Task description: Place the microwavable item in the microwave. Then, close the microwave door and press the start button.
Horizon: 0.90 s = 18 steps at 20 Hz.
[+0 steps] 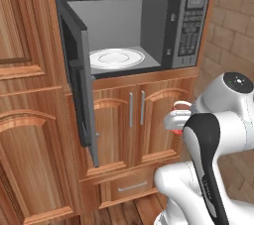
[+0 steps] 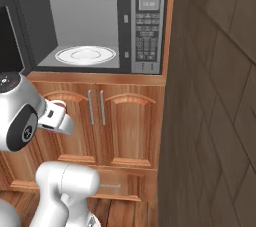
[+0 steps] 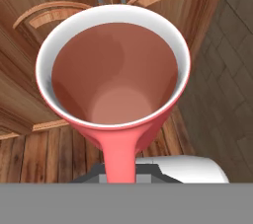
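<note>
Hand (image 1: 174, 120) clamped on red cup (image 3: 113, 77), below open microwave (image 1: 149, 21), door (image 1: 82, 90) swung wide left.

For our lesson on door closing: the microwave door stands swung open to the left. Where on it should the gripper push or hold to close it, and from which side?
Take the microwave door at its free edge, near the vertical bar handle, since that edge lies farthest from the hinge on the left of the microwave. Come from the door's outer, left-facing side and swing it right. The gripper is probably occupied with the red cup.
</note>
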Available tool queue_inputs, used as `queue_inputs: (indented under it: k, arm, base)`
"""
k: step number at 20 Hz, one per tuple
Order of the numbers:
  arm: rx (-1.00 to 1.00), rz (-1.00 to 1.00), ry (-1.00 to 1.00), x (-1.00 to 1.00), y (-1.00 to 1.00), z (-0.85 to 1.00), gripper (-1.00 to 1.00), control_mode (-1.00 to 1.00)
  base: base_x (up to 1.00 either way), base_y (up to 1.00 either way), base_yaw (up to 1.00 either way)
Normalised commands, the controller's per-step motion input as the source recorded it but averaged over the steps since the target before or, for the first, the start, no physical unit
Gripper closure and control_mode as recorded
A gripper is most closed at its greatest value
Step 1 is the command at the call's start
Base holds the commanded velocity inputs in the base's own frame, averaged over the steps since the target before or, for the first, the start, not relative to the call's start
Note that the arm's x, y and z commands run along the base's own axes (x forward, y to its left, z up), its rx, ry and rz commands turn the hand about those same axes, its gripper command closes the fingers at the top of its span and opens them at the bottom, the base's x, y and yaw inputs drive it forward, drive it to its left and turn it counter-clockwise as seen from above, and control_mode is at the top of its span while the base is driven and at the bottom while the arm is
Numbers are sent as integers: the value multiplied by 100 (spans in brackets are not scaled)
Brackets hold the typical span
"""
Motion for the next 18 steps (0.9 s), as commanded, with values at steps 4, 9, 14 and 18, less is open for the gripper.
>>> queue_inputs:
  k: [4,9,14,18]
  arm:
    - [0,0,0,0,0,0,100,100]
    - [0,0,0,0,0,0,100,100]
    - [0,0,0,0,0,0,100,100]
    - [0,0,0,0,0,0,100,100]
  base:
    - [25,-11,27]
    - [31,-12,24]
    - [32,-11,22]
    - [19,-7,16]
